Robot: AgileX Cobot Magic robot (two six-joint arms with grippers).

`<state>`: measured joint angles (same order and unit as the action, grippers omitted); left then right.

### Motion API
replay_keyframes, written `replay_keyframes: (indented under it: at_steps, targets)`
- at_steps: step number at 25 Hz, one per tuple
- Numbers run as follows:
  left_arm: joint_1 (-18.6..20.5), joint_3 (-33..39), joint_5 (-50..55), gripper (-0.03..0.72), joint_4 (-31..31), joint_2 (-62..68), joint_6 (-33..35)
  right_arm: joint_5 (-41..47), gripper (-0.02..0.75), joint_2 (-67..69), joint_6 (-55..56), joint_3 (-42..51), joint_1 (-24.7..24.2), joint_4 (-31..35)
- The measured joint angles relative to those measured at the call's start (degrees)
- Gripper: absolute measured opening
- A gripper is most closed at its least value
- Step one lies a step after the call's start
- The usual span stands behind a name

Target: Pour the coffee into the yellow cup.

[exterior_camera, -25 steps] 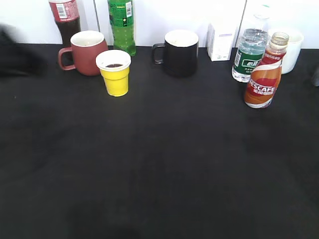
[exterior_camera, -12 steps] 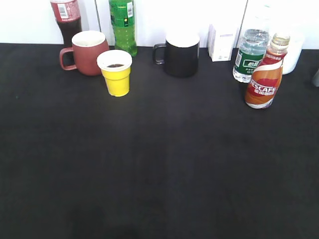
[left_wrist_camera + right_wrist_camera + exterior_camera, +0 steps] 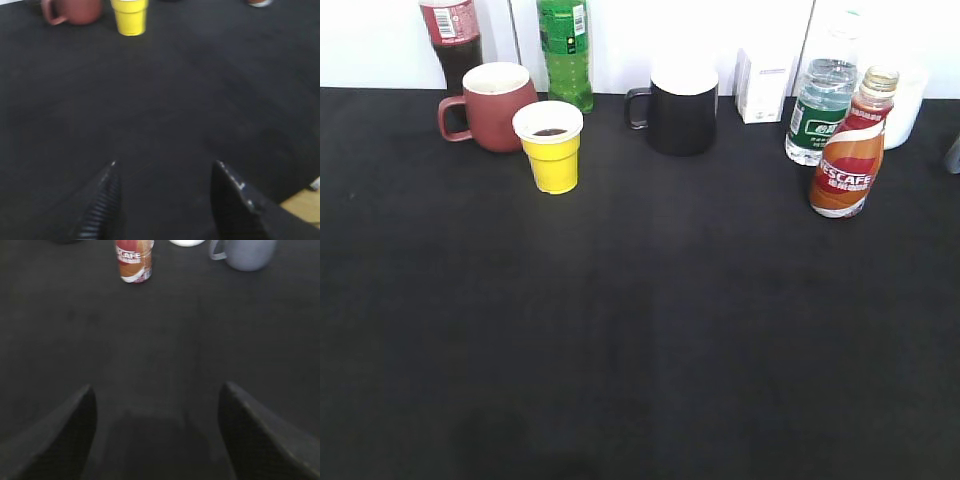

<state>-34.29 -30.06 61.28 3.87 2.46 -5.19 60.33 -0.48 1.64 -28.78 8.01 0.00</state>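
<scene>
The yellow cup [image 3: 551, 146] stands upright at the back left of the black table and holds a little dark liquid. It also shows at the top of the left wrist view [image 3: 129, 16]. The Nescafe coffee bottle [image 3: 851, 146] stands upright at the back right, cap off, and shows in the right wrist view [image 3: 133, 260]. My left gripper [image 3: 165, 167] is open and empty, well above bare table, far from the cup. My right gripper [image 3: 156, 390] is open and empty, well short of the bottle. Neither gripper shows in the exterior view.
A dark-red mug [image 3: 491, 105] stands behind the cup, with a cola bottle [image 3: 451, 38] and a green bottle [image 3: 566, 50]. A black mug [image 3: 679, 107], a white box [image 3: 764, 84], a water bottle [image 3: 817, 112] and a white mug [image 3: 907, 100] line the back.
A dark blurred arm at the far left edge one second ago has left the exterior view. The cup, bottle and mugs have not moved.
</scene>
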Motion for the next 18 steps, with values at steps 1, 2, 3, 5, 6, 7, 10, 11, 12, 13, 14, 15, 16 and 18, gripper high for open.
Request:
replay_keyframes:
  at_steps: [1, 2, 3, 5, 6, 7, 10, 11, 12, 13, 14, 15, 16, 18]
  targets:
    - [3.0, 0.0, 0.0, 0.435, 0.0, 0.0, 0.0, 0.0, 0.589, 0.0, 0.0, 0.0, -1.6, 0.0]
    - [6.1, 0.0, 0.0, 0.435, 0.0, 0.0, 0.0, 0.0, 0.589, 0.0, 0.0, 0.0, -3.1, 0.0]
    - [9.7, 0.0, 0.0, 0.435, 0.0, 0.0, 0.0, 0.0, 0.589, 0.0, 0.0, 0.0, -4.7, 0.0]
    - [16.1, 0.0, 0.0, 0.435, 0.0, 0.0, 0.0, -0.1, 0.589, 0.0, 0.0, 0.0, -6.3, 0.0]
    - [19.0, 0.0, 0.0, 0.435, 0.0, 0.0, 0.0, -0.1, 0.589, 0.0, 0.0, 0.0, -6.5, 0.0]
    - [21.7, 0.0, 0.0, 0.435, 0.0, 0.0, 0.0, -0.1, 0.589, 0.0, 0.0, 0.0, -6.5, 0.0]
    - [29.6, 0.0, -0.1, 0.435, 0.0, -1.4, 0.0, -0.2, 0.589, 0.0, 0.0, 0.0, -6.5, 0.0]
    - [31.0, 0.1, -0.1, 0.435, 0.0, -2.6, 0.0, -0.2, 0.589, 0.0, 0.0, 0.0, -6.5, 0.0]
    - [31.9, 0.1, -0.1, 0.435, 0.0, -2.8, 0.0, -0.2, 0.589, 0.0, 0.0, 0.0, -6.5, 0.0]
    - [32.6, 0.1, -0.1, 0.435, 0.0, -2.9, 0.0, -0.2, 0.589, 0.0, 0.0, 0.0, -6.5, 0.0]
    - [33.4, 0.1, -0.1, 0.435, 0.0, -2.9, 0.0, -0.2, 0.589, 0.0, 0.0, 0.0, -6.5, 0.0]
    - [33.7, 0.1, -0.1, 0.435, 0.0, -2.9, 0.0, -0.2, 0.589, 0.0, 0.0, 0.0, -6.5, 0.0]
    - [33.7, 0.1, -0.1, 0.435, 0.0, -2.9, 0.0, -0.2, 0.589, 0.0, 0.0, 0.0, -6.5, 0.0]
    - [33.7, 0.1, -0.1, 0.435, 0.0, -2.9, 0.0, -0.3, 0.589, 0.0, 0.0, 0.0, -6.5, 0.0]
